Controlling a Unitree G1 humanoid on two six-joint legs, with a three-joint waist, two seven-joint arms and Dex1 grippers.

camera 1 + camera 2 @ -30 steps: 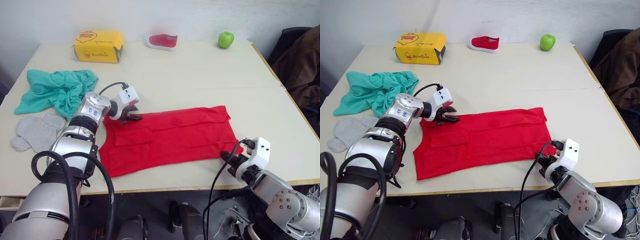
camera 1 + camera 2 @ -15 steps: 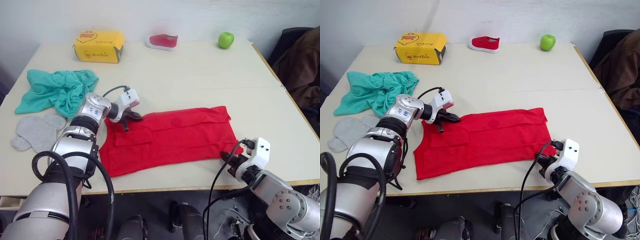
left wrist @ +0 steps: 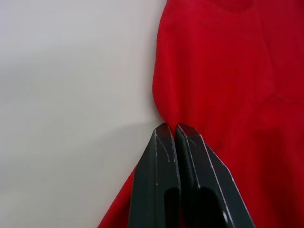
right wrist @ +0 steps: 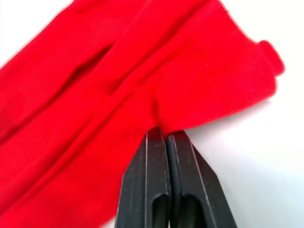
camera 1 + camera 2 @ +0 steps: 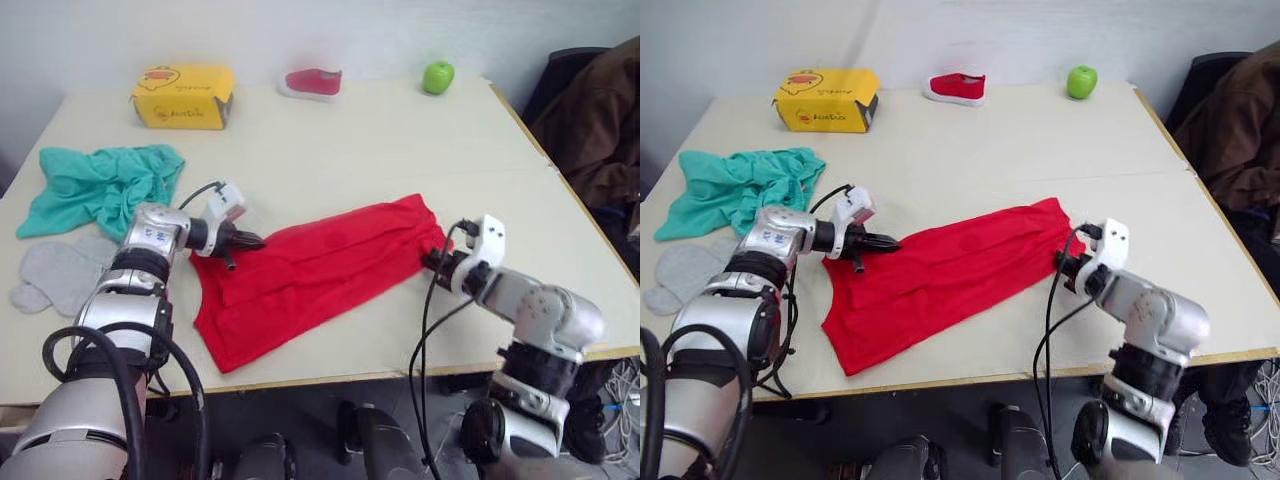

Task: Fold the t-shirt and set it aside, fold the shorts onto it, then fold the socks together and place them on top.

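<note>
one t-shirt point(image 5: 310, 275) (red), one shorts point(image 5: 95, 185), two socks point(image 5: 50, 275).

A pale cream surface point(image 5: 330, 140) carries everything; the t-shirt point(image 5: 310, 275) lies folded lengthwise near the centre, slanting from 7 o'clock toward 2 o'clock; the shorts point(image 5: 100, 185) sit bunched at 9 o'clock; the socks point(image 5: 55, 275) lie flat just below them, toward 8 o'clock; along the far edge, a yellow box point(image 5: 183, 96) at 11 o'clock, a red shoe point(image 5: 310, 82) at 12 o'clock, a green apple point(image 5: 437, 77) at 1 o'clock.
</note>
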